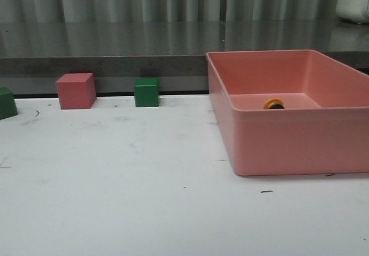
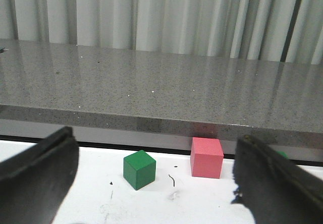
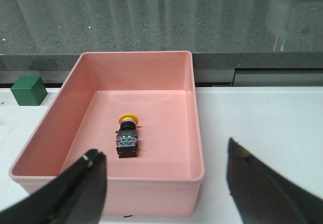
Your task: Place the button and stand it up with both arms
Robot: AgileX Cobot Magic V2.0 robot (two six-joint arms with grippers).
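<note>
Black pincer fingers [image 3: 75, 188] frame the right wrist view, spread wide and grasping nothing. Between them, farther off, the small push-button with yellow mushroom cap and black blocky body [image 3: 127, 138] lies on its side on the floor of the pink rectangular plastic bin [image 3: 197, 133], cap toward the far wall. Left pincer [image 2: 156, 183] likewise spread, empty, facing a green cube [image 2: 139, 169] and a pink cube [image 2: 207, 157] on the white counter [image 1: 115, 198]. Behind runs a grey speckled ledge [image 1: 115, 48].
</note>
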